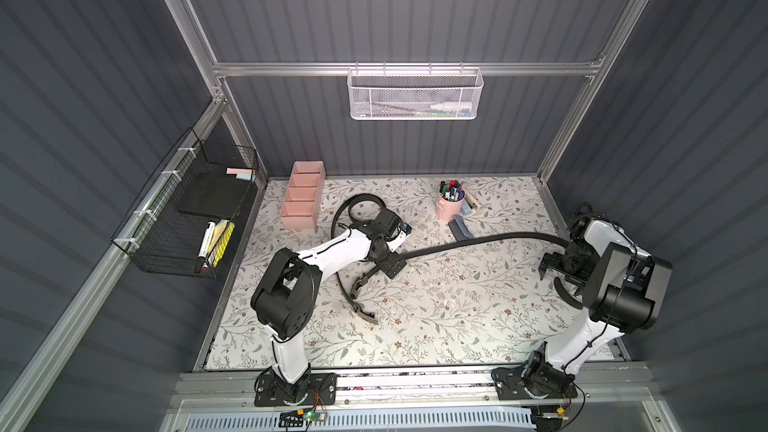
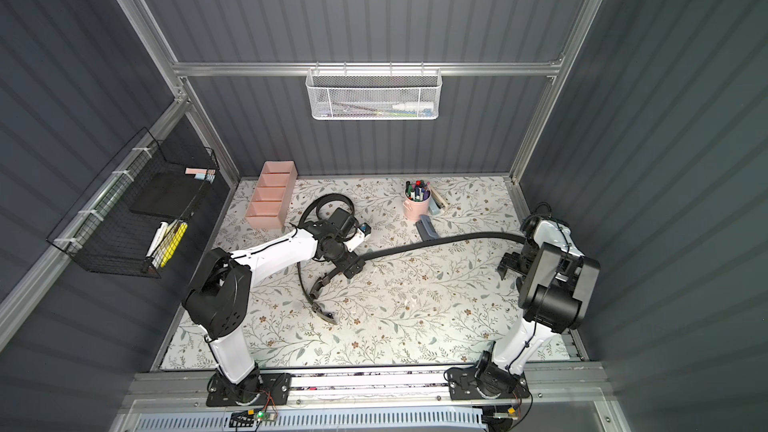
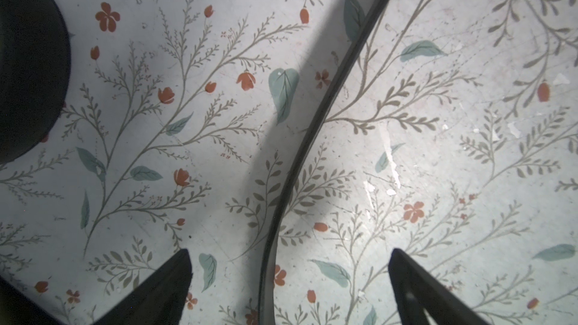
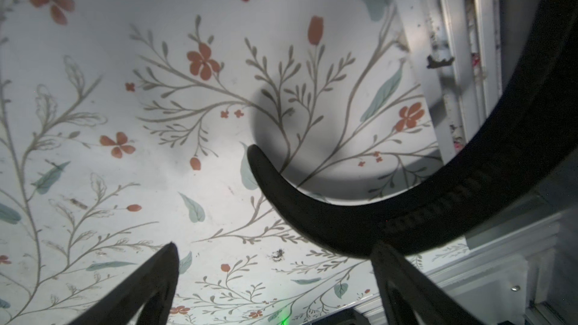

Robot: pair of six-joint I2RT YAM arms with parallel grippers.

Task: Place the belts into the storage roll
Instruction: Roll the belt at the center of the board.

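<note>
Straddling one of two belts (image 3: 312, 126), as only its wrist view shows, the left gripper (image 3: 291, 254) gapes empty like the right gripper (image 4: 275, 246), both straps outside the lone four-compartment storage roll (image 1: 297, 217).

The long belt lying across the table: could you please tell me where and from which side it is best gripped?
Probably the stretch of the long belt under the left claw, taken from straight above across its flat faces: there it stands on edge and runs through the open claw.
</note>
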